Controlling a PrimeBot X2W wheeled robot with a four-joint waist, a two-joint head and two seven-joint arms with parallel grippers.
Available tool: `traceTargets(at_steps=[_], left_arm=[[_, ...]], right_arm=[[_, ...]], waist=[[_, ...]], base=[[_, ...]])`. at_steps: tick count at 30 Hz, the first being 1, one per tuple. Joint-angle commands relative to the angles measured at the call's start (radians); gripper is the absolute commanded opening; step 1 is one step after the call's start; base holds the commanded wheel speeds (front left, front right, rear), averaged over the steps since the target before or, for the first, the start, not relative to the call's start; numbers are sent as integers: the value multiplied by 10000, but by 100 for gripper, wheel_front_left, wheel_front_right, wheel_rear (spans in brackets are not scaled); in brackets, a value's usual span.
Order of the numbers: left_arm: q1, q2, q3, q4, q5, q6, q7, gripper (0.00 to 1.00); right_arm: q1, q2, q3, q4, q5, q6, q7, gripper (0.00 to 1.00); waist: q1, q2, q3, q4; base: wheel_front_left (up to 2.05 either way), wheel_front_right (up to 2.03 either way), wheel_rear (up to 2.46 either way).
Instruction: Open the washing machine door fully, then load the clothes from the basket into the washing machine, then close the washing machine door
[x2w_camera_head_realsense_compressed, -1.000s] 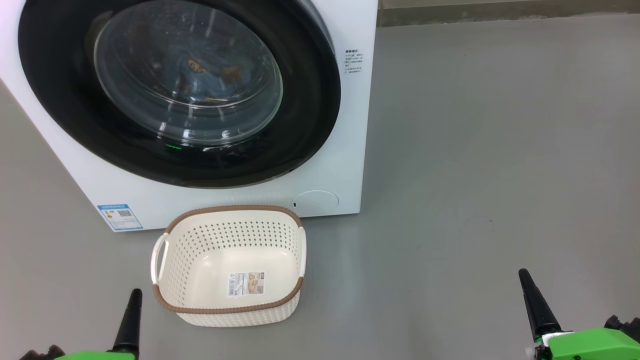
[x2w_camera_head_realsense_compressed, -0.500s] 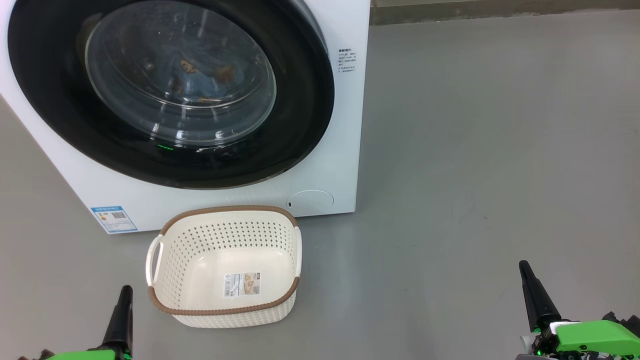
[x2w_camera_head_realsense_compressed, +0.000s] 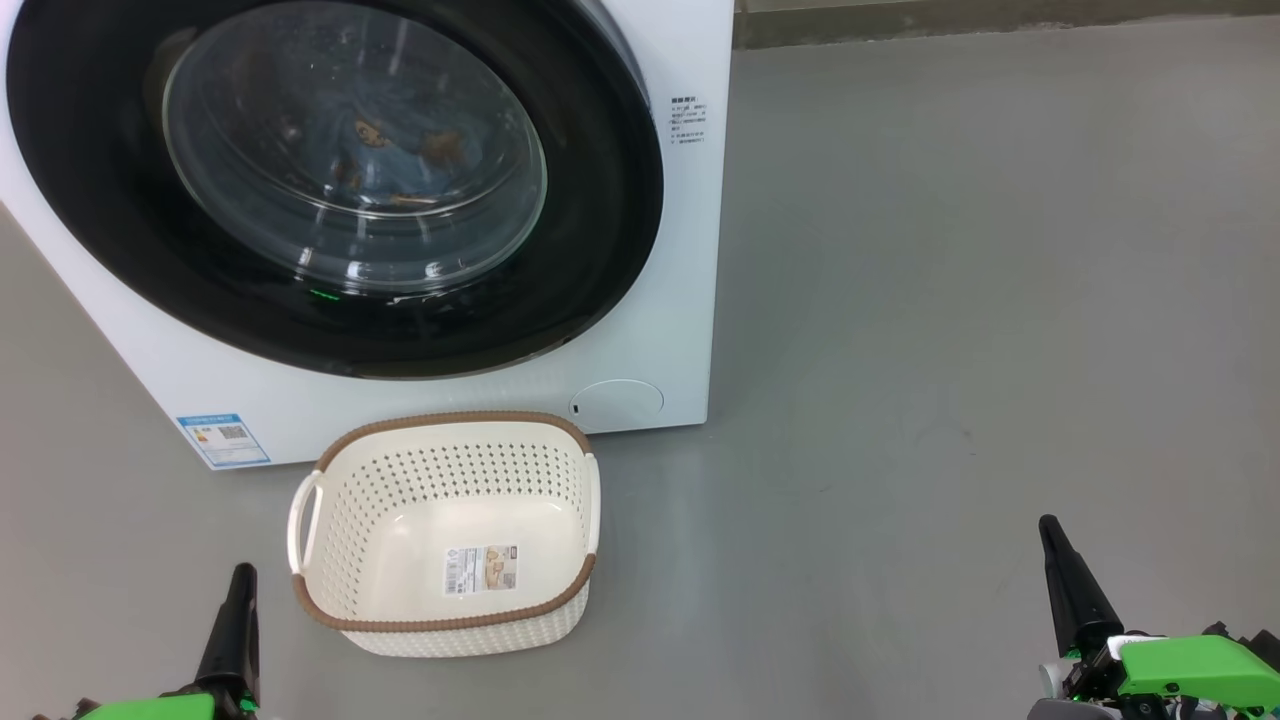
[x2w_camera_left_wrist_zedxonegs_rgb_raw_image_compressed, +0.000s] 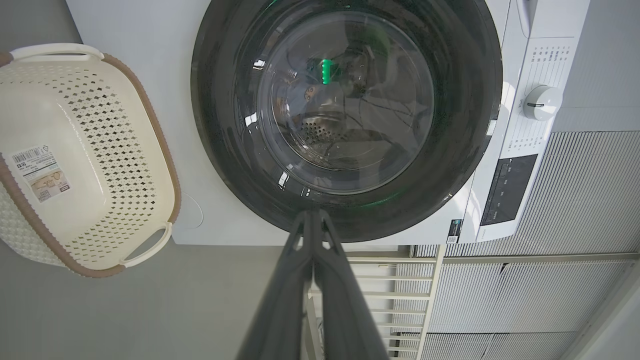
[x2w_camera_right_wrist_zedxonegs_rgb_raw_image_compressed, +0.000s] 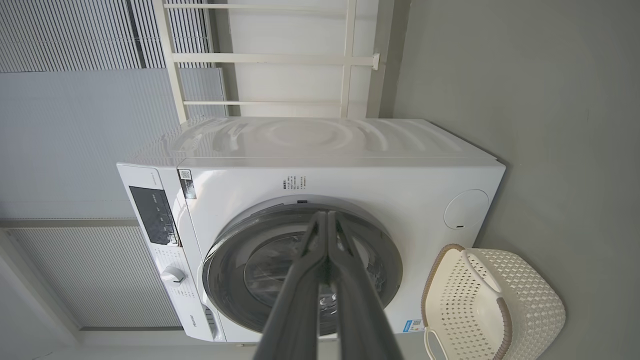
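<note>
While the washing machine door (x2w_camera_head_realsense_compressed: 330, 190) sits shut against the washing machine (x2w_camera_head_realsense_compressed: 680, 300), we see the clothes (x2w_camera_head_realsense_compressed: 395, 150) behind its glass, blue cloth with brown prints. The basket (x2w_camera_head_realsense_compressed: 450, 418) stands upright on the floor (x2w_camera_head_realsense_compressed: 950, 300), just in front of the machine's lower front edge, with a label (x2w_camera_head_realsense_compressed: 485, 568) on its bottom. Our left claw (x2w_camera_left_wrist_zedxonegs_rgb_raw_image_compressed: 312, 216) and right claw (x2w_camera_right_wrist_zedxonegs_rgb_raw_image_compressed: 327, 215) hang low on either side, well apart from basket and door, each with its two fingers pressed together.
</note>
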Motion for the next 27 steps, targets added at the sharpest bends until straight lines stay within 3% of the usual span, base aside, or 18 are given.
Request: traceTargets(at_steps=[1, 27], left_arm=[[-392, 134, 340, -186, -40, -113, 75, 0], [-398, 88, 406, -184, 16, -113, 128, 0]], right_arm=[[-404, -104, 186, -250, 35, 16, 62, 0], [-410, -59, 122, -246, -19, 16, 113, 0]], waist=[[0, 0, 0, 1], [0, 0, 0, 1]], base=[[0, 0, 0], [0, 0, 0]])
